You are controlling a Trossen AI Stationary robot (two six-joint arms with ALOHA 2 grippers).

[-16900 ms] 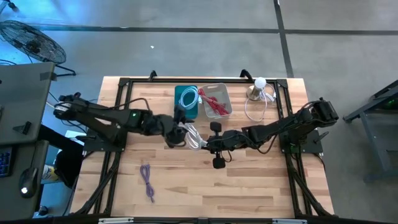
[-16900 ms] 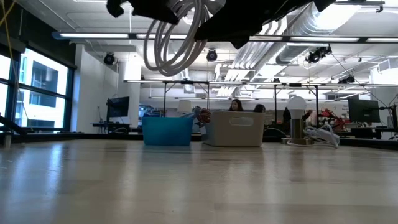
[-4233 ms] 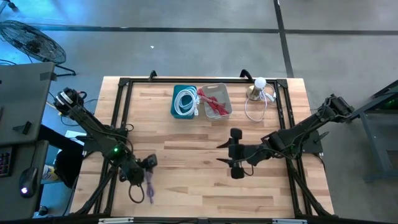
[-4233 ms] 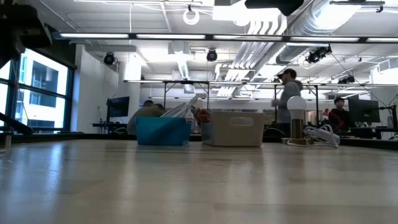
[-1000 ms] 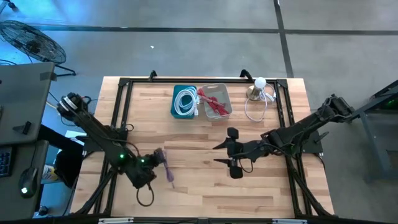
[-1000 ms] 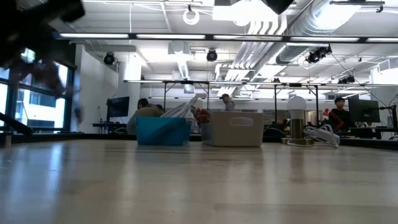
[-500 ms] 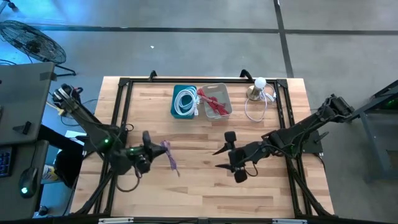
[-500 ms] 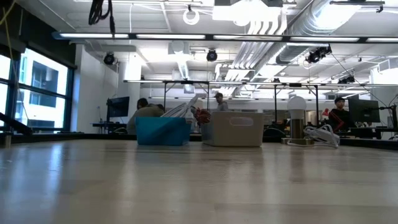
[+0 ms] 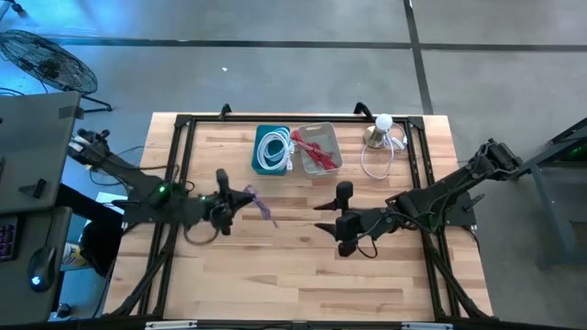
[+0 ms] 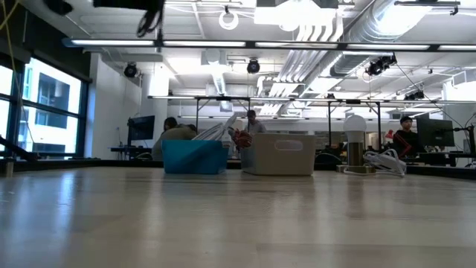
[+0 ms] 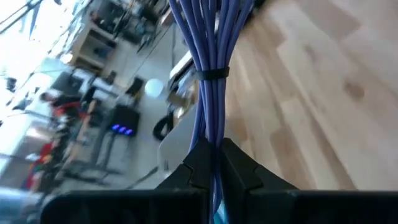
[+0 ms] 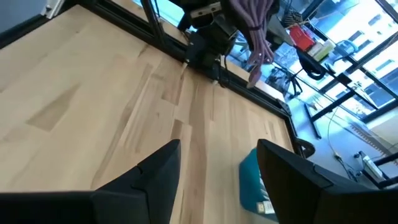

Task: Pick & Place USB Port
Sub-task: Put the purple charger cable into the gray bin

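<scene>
1. pale wooden table (image 9: pixel 275 275) framed by black rails, on a grey concrete floor; the low view looks past it into a bright open workroom where people sit at desks.
2. left gripper (image 9: pixel 231 198) hangs above the table's left half, its fingers (image 11: pixel 242 171) clenched on a bundle of purple cable (image 9: pixel 258 203) that sticks out past the fingertips toward the right gripper.
3. in the left wrist view the purple cable (image 11: pixel 208 68) runs straight out from between the fingers, bound by a dark tie partway along.
4. right gripper (image 9: pixel 332 218) hovers over the table's middle, fingers (image 12: pixel 140 180) half open with nothing between them; the blue bin shows just beyond one fingertip.
5. blue bin (image 9: pixel 258 151) holding a white coiled cable (image 9: pixel 274 148) sits just beside a white bin (image 9: pixel 334 147) with red cables (image 9: pixel 315 149), beyond both grippers' fingertips.
6. lamp (image 9: pixel 380 128) with loose white cord (image 9: pixel 378 165) stands off beyond the right fingers.
7. open wood lies between the purple cable and the bins.
</scene>
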